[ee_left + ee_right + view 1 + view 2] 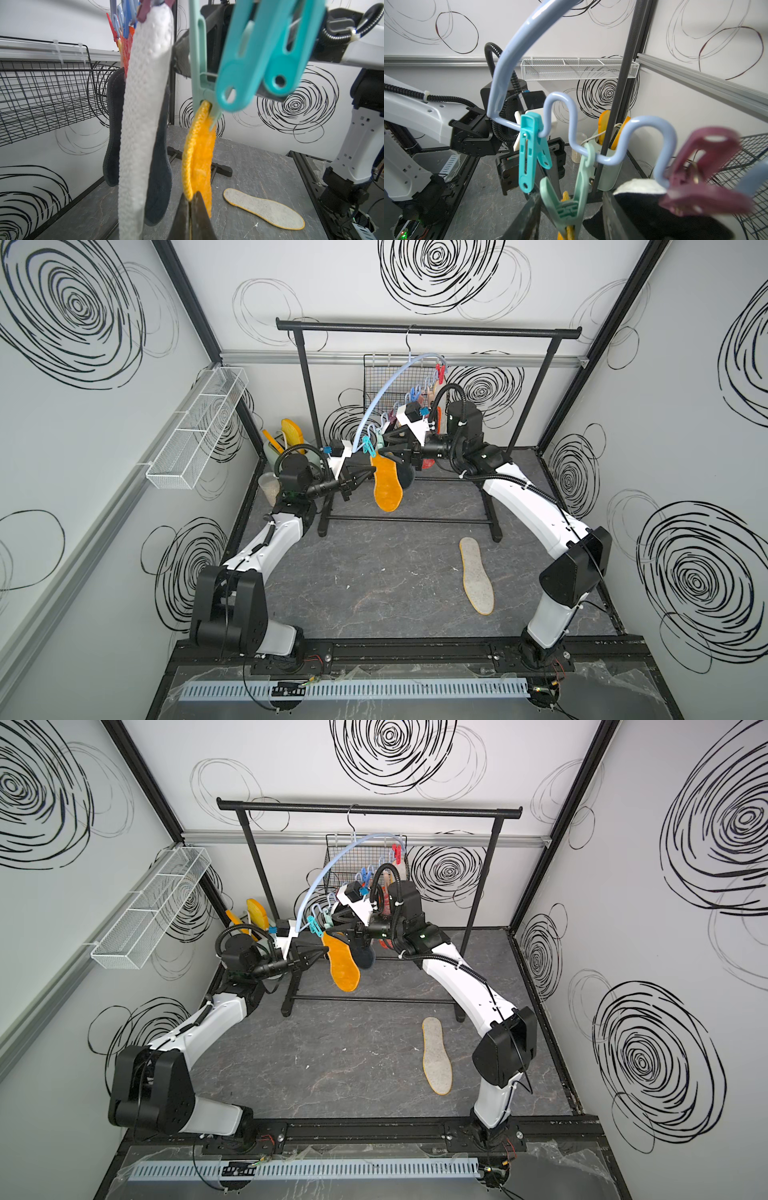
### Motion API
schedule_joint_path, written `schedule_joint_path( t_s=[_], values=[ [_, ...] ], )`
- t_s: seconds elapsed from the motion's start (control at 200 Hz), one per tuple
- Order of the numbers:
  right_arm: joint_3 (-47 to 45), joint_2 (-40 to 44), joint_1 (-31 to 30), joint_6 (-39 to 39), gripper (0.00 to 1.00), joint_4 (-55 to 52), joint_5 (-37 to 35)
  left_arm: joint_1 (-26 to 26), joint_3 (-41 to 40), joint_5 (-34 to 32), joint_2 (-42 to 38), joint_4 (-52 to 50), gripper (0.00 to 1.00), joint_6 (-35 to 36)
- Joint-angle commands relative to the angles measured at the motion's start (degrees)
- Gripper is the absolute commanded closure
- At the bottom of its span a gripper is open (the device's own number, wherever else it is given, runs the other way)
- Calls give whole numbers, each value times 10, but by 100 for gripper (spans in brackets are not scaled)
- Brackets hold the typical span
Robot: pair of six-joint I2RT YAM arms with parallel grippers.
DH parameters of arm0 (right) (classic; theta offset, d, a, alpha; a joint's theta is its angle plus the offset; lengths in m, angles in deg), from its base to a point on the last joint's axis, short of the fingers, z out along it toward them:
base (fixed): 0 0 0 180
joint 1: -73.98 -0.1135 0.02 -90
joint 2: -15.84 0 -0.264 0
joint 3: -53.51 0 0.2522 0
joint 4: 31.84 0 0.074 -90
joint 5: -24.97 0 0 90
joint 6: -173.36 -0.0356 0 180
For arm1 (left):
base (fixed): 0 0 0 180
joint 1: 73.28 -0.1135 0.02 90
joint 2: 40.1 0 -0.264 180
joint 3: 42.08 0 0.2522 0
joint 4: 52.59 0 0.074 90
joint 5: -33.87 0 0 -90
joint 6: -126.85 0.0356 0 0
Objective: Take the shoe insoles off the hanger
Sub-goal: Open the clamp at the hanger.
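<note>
The pale blue hanger (376, 406) (320, 878) (508, 52) hangs tilted from the black rack, its left end low. A fuzzy orange insole (386, 485) (343, 967) (199, 158) dangles from a mint peg (569, 209) (199, 68). My left gripper (365, 476) (192, 199) is shut on that insole's edge. My right gripper (382, 448) (571, 195) stands open with its fingers either side of the mint peg. Behind it hang a white-backed insole (145, 114) and dark insoles (160, 176). A grey felt insole (476, 576) (264, 207) lies on the table.
The black rack (428, 329) stands across the back, with a black wire basket (386, 381) (41, 93) behind it. A white mesh basket (195, 427) hangs on the left wall. A toaster with yellow slabs (286, 439) and a cup (268, 485) stand at the back left.
</note>
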Motion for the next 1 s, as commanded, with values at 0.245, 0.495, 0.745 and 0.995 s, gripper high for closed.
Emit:
schedule_joint_path(
  t_s=[0.245, 0.495, 0.745, 0.995],
  values=[
    [50, -23, -11, -4, 57, 6, 49, -6, 20, 14, -12, 12, 100, 15],
    [61, -30, -12, -4, 63, 7, 44, -5, 19, 15, -9, 14, 100, 12],
    [65, -36, -10, -7, 73, 4, 40, -6, 17, 7, -8, 10, 100, 14],
    [63, -36, -8, -6, 80, 2, 37, -1, 15, -21, -16, -27, 100, -5]
  ],
)
